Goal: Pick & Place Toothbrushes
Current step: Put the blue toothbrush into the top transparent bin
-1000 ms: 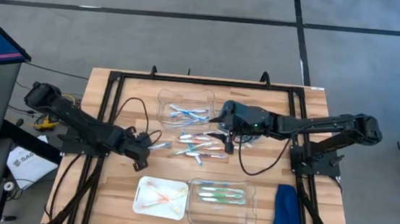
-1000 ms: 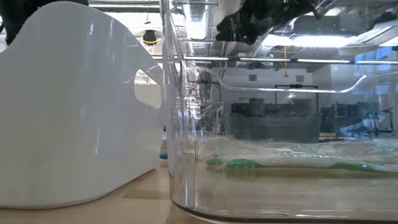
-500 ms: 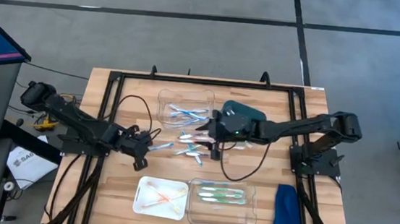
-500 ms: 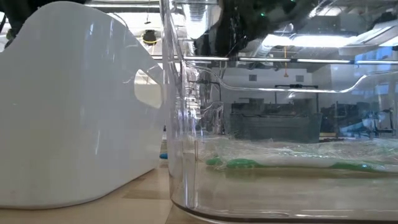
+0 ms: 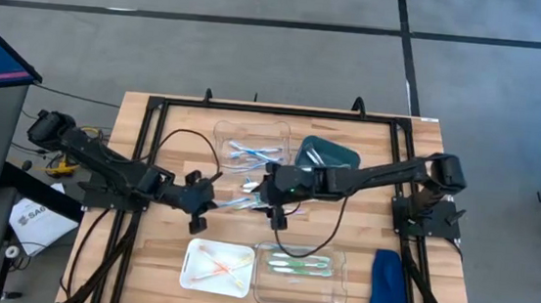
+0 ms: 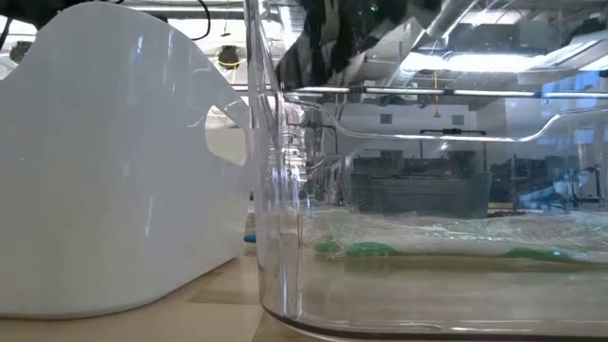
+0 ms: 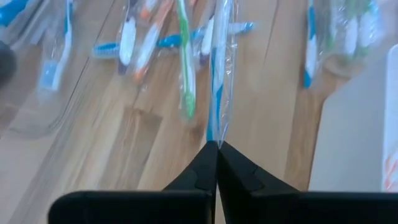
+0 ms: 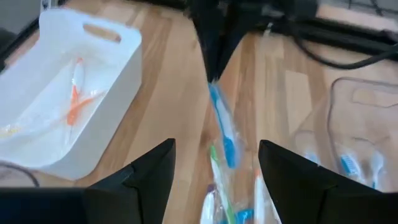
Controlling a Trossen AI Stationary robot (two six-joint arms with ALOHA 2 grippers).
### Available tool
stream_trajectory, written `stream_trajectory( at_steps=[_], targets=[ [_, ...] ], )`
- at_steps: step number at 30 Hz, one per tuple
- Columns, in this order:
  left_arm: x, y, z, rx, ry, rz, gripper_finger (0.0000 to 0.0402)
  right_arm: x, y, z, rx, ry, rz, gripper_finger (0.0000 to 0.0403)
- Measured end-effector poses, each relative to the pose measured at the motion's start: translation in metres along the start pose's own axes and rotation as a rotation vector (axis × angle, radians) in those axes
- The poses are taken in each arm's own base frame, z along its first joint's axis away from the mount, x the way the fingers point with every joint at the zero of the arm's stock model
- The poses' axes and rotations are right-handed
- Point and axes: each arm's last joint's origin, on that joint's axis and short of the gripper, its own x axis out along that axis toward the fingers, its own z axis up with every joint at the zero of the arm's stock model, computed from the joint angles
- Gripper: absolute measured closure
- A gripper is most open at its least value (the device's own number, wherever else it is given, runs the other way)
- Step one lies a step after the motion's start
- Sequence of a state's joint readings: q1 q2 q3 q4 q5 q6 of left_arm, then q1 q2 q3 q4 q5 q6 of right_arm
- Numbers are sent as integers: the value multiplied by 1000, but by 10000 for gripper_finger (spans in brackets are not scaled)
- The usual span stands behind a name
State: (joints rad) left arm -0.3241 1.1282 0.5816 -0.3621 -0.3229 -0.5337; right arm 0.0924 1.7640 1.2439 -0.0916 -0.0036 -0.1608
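My left gripper (image 5: 207,201) is shut on a blue toothbrush (image 7: 219,74) in a clear wrapper, left of the loose pile of toothbrushes (image 5: 262,192) at the table's middle. My right gripper (image 8: 216,152) stands open facing it, and the brush's free end (image 8: 229,149) reaches between its fingers without touching them. Blue brushes lie in the far clear tray (image 5: 253,130). Orange ones lie in the white tray (image 5: 191,277), green ones in the near clear tray (image 5: 339,293). My left gripper pinches one end of the wrapped blue toothbrush (image 7: 213,134) between its two fingertips (image 7: 200,163). The brush runs on along the line of the fingers and slants down toward the pile. Whether its free end rests on the pile I cannot tell.
A teal tray (image 5: 329,155) sits at the far right of the middle. A blue cloth (image 5: 386,284) lies at the near right. Black frame rails run along the table's left and right sides. In the low view the white tray (image 6: 114,171) and the clear tray (image 6: 285,190) fill the foreground.
My right gripper has swung toward the table's left and sunk over the pile, closing on my left gripper and uncovering the teal tray. My left gripper has risen a little and tipped, bringing the blue toothbrush up with it.
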Motion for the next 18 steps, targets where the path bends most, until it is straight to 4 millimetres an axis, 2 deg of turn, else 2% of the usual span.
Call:
stream_trajectory(
  at_steps=[3,12,18],
  targets=[
    [2,-2,2,0,-21,-13,401,6,3,3,-9,28,11,178],
    [23,-7,5,27,-13,-37,401,3,4,14,-15,4,12,178],
    [40,-8,26,74,-43,-44,401,2,6,11,-31,40,23,178]
  ],
)
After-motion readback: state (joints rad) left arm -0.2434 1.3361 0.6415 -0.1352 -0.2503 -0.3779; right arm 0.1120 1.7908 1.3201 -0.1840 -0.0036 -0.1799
